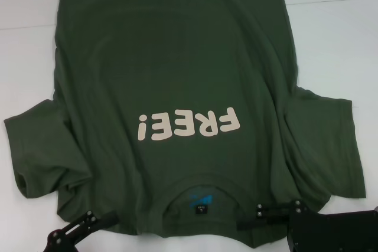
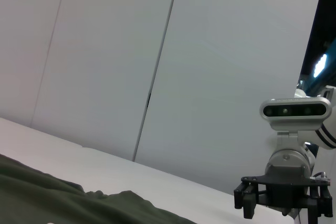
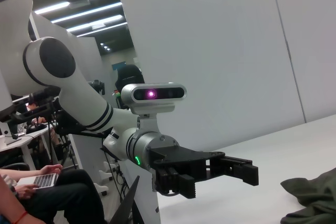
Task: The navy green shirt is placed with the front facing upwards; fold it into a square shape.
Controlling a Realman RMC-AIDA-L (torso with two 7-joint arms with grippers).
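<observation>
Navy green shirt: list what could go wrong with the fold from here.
1. The navy green shirt lies rumpled, with creases bunched where both sleeves meet the body; folded as is, they would likely get pressed in and skew the square.
2. The left gripper and right gripper hover at the collar edge, the right one over the fabric, so a pinch might catch both layers.
3. The hem runs out of the head view, so its alignment cannot be checked.

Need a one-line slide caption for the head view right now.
Green shirt lies flat, front up, collar nearest the robot, with the left hand and right hand at its shoulder edge.
</observation>
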